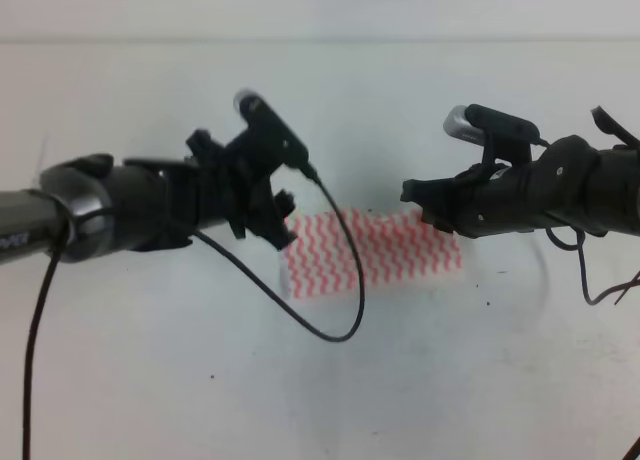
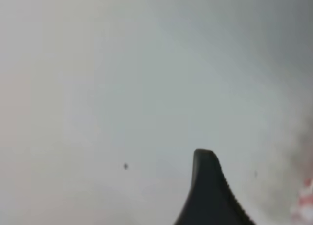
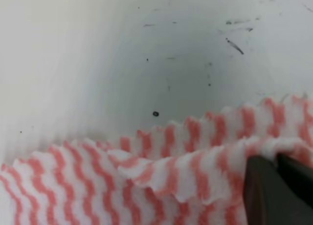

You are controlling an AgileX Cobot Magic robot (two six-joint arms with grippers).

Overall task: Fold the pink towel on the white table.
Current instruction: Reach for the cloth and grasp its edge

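Exterior high: pink towel [image 1: 375,252], white table [image 1: 150,380]

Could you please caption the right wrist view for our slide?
Right gripper pinching a bunched towel edge on the table.

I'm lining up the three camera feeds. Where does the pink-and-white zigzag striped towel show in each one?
Exterior high: the thin pink-and-white zigzag striped towel lies at centre, between both arms.
Left wrist: only a blurred striped sliver at the lower right edge.
Right wrist: rumpled across the bottom half.
Shared landmark: the speckled white table.
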